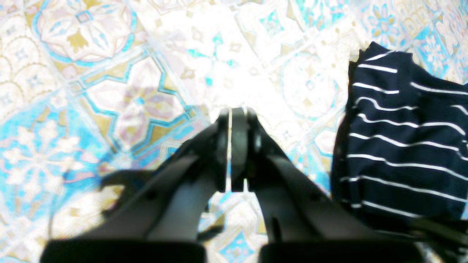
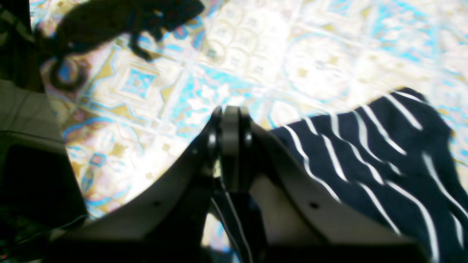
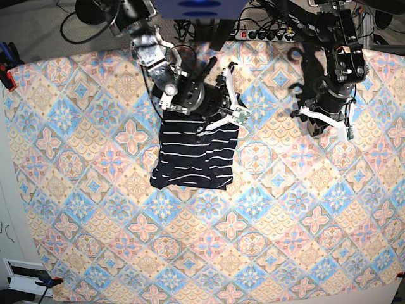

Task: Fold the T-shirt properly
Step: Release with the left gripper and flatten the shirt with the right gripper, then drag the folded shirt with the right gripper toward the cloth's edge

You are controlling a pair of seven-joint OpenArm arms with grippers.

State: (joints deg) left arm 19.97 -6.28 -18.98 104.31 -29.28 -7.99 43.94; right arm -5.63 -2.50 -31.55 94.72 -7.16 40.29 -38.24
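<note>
T-shirt: lying as a compact, roughly rectangular bundle at about 10 o'clock from the table centre in the base view, its upper edge sitting under the right end effector.
Progress: the sleeves appearing tucked in and the body already reduced to a narrow panel; judged as late in the fold, with at most a last squaring or smoothing remaining.
Fabric: soft dark navy knit carrying thin white stripes, which are waving over low wrinkles; edges slightly uneven along the bottom hem.
Right end effector: fingers pressed together with nothing clearly visible between the tips, hovering just above the shirt's 12 o'clock edge; whether it is touching cloth cannot be told.
Left end effector: fingers pressed together and empty, hanging over bare cloth well apart from the shirt, toward 2 o'clock in the base view.
Tablecloth: covering the table, flat, printed with pastel floral tiles in blue, peach and pink.
Table surroundings: cables and a power strip lying at 8 o'clock.
</note>
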